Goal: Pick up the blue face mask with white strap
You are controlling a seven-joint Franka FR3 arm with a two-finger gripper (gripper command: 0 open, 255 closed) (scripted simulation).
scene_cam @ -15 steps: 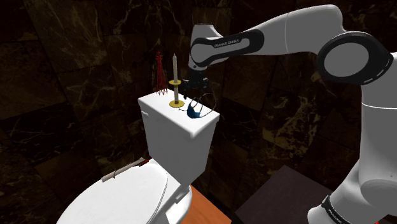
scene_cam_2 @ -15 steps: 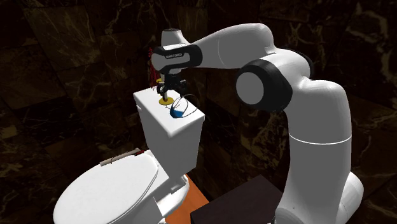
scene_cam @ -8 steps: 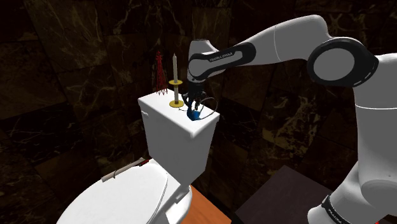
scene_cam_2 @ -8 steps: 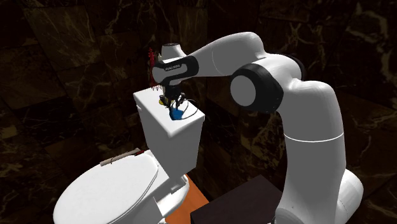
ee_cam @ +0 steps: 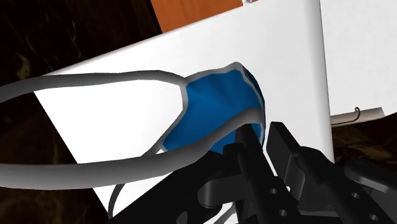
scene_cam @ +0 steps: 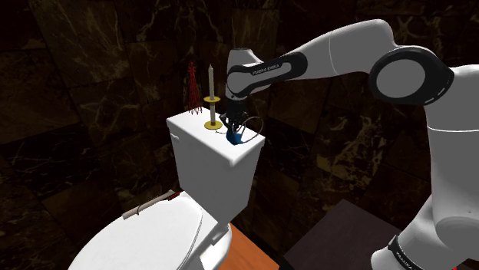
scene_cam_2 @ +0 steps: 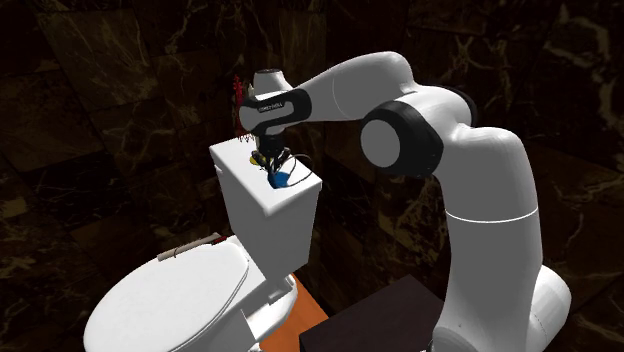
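Claw [ee_cam: 263, 135] now down on mask [ee_cam: 213, 111]

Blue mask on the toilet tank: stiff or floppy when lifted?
Likely floppy: the blue mask is thin and cupped. Its white strap loops wide, so it will probably dangle. Probably light; may slide on the smooth tank lid.

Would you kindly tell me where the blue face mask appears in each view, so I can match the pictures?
Shoulder view: the blue face mask lies on the white tank lid, near its end at the picture's right.
Second exterior view: the mask lies left of centre, on the lid's right-hand end.
Wrist view: the mask lies just ahead of the claw.
Shared landmark: the white tank lid.
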